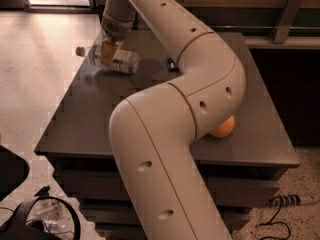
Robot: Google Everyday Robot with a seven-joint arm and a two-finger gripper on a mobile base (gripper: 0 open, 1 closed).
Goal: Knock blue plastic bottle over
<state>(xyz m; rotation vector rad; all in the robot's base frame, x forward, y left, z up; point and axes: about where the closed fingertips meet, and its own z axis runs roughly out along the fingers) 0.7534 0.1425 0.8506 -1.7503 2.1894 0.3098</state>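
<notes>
The blue plastic bottle (116,60) lies on its side near the far left corner of the dark table (100,119). Its beige cap (79,50) points left, past the table's edge. It is clear, with a pale printed label. My gripper (108,51) hangs from the wrist straight over the bottle's middle and overlaps it in this view; I cannot tell whether it touches. My large cream arm crosses the table's middle and hides much of it.
An orange (224,128) sits at the table's right side, half hidden by my arm. A small black object (171,64) lies near the table's far middle. A wooden counter runs along the back. Cables and a bag (45,216) lie on the floor at lower left.
</notes>
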